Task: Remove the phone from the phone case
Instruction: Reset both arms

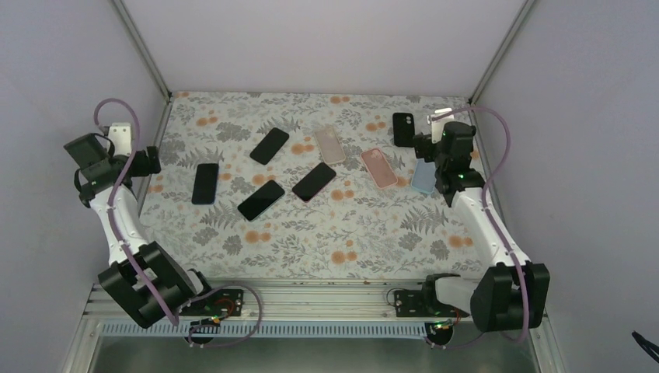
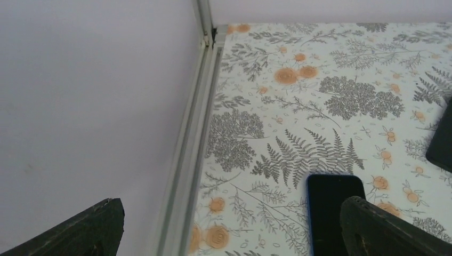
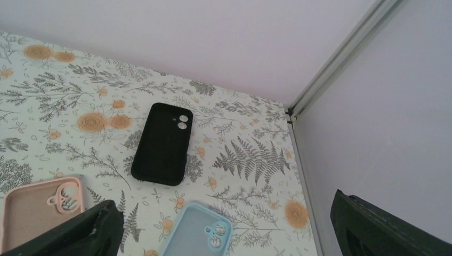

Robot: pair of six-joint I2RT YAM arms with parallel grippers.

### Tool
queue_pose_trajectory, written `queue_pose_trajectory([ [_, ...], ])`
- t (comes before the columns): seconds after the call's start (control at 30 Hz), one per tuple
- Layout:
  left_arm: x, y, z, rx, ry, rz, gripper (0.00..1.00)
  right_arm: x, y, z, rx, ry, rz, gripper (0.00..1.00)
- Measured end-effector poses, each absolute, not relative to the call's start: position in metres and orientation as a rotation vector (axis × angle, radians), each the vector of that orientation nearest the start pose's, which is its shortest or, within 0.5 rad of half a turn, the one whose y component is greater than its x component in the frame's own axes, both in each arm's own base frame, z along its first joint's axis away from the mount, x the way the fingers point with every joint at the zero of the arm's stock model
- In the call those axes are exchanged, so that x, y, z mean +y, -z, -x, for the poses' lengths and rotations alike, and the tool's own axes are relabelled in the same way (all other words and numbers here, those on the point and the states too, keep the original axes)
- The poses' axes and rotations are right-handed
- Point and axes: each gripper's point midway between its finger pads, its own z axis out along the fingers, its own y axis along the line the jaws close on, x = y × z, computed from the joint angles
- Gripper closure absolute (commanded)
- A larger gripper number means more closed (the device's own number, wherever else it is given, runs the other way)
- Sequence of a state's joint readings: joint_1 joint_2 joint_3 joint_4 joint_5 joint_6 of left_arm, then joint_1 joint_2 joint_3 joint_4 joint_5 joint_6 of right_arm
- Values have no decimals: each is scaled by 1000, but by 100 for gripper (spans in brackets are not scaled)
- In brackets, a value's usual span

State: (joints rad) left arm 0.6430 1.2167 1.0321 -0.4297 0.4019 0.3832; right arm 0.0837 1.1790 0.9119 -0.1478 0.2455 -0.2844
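Left tool (image 1: 151,162) hung released at the left edge of the counter (image 1: 326,241), its fingers spread wide in its wrist view, with nothing between them and the end of a bare black phone (image 2: 333,213) lying just beside one fingertip. The right tool (image 1: 423,146) was likewise released and empty, its fingers far apart, and it hovered over the right side of the counter above a light-blue case (image 3: 197,229). Beside that lay a pink case (image 3: 40,208). Both lay with the hollow side up and their camera cut-outs showing, so they were plainly empty. A little farther left lay a beige case (image 1: 329,144). Three more bare phones (image 1: 261,200) lay screen up around the middle, so the stripped items appeared to be spread out flat, apart from one another, where neither arm would knock them. Farthest back, near the rear right corner and clear of the other cases, an empty black case lay flat on the counter with its hollow side up. Its long axis ran roughly from the near edge towards the far wall, and its twin lens holes sat at the far end. Judging by the counter showing through its lens holes, it held no phone, and the right tool was the one placed to reach it.
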Motion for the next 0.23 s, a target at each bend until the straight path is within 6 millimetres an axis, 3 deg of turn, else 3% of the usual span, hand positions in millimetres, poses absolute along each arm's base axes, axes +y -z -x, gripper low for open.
queue_pose_trajectory([
  [0.13, 167, -218, -334, 2127, -93, 139, 0, -9, -244, -408, 1982, 376, 194, 0],
  [0.23, 158, -208, -333, 2127, -35, 138, 0, -12, -214, -418, 2054, 401, 200, 0],
])
